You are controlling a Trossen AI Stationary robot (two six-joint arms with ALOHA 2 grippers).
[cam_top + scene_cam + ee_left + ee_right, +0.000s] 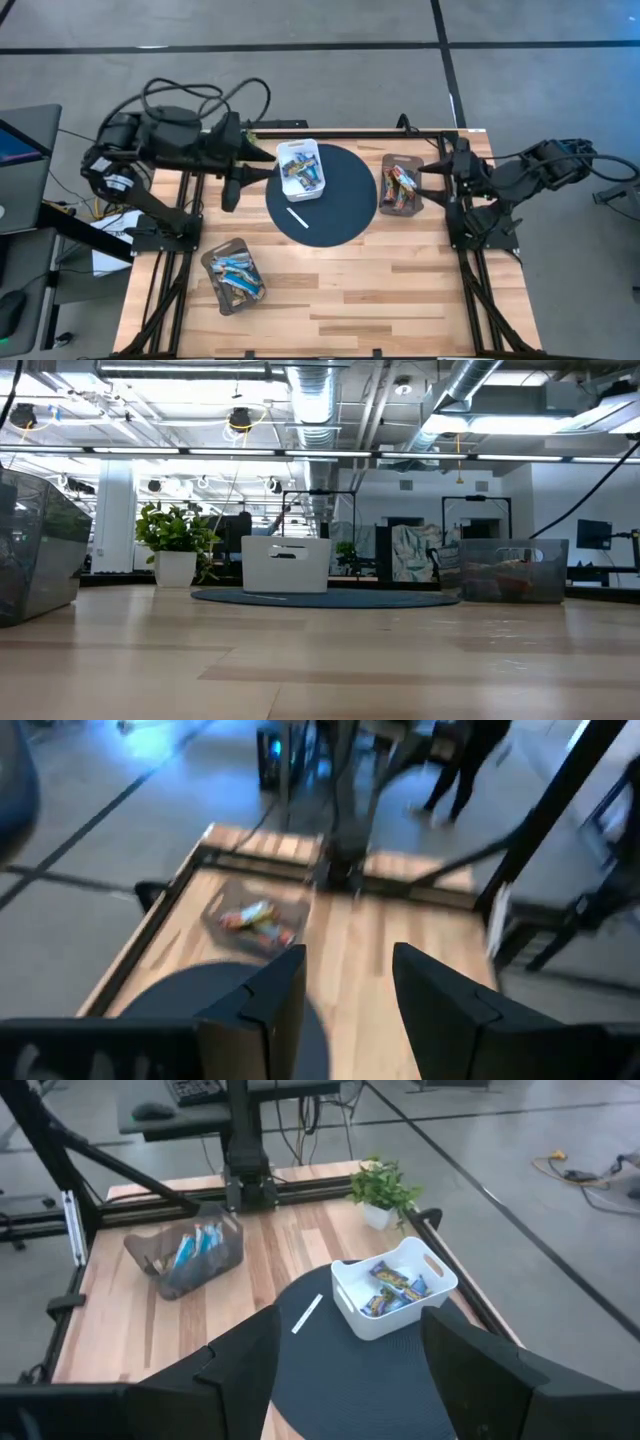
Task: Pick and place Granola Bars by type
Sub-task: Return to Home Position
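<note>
Many granola bars [302, 172] look light and slippery, so we would pinch one across its middle; our left gripper [350, 1005] and right gripper [350, 1365] are part open, empty.

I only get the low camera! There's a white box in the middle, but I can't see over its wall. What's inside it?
Observer: From above, the white bin holds several wrapped granola bars with blue on the wrappers.
Operator: Where are the robot's arms? I see none!
Observer: One is at each side of the table. The left gripper and right gripper are both open and empty.
Operator: Is anything lying loose on the round mat?
Observer: Only a thin white stick, on the dark mat near the white bin.
</note>
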